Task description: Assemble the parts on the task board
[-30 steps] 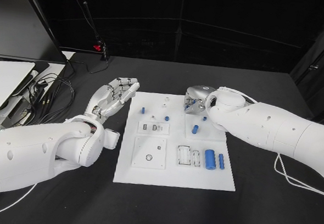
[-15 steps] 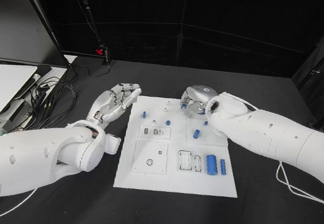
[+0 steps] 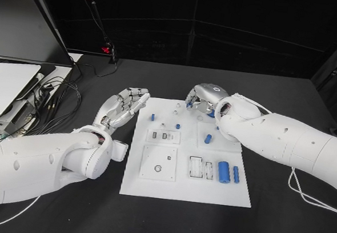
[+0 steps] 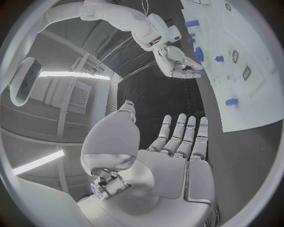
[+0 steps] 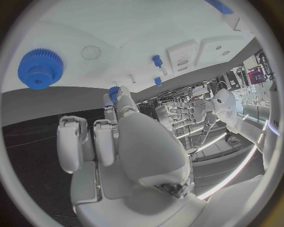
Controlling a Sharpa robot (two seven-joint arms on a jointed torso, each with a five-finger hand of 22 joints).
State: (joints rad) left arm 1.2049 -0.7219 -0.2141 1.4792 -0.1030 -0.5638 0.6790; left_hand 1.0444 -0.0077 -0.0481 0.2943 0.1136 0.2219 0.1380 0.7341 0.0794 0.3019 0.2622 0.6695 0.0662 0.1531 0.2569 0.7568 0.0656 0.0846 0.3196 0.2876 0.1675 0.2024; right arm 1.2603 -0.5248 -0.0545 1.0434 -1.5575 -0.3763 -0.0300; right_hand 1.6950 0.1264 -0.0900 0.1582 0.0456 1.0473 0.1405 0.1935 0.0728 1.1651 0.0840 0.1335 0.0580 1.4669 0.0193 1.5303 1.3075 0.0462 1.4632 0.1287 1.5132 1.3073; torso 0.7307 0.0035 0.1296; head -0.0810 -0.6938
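Right hand (image 3: 202, 97) has shifted slightly farther over white task board (image 3: 184, 187), pinching small blue part (image 5: 113, 92); left hand (image 3: 123, 104) flat, fingers apart, empty.

White task board (image 3: 178, 188); blue gear (image 5: 39, 69).

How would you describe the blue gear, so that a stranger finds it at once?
Start at the white task board in the middle of the black table, then go to its far edge, next to the right hand. The blue gear lies there: a round toothed wheel with a centre hole, while the other blue parts are mostly plain pegs and cylinders.
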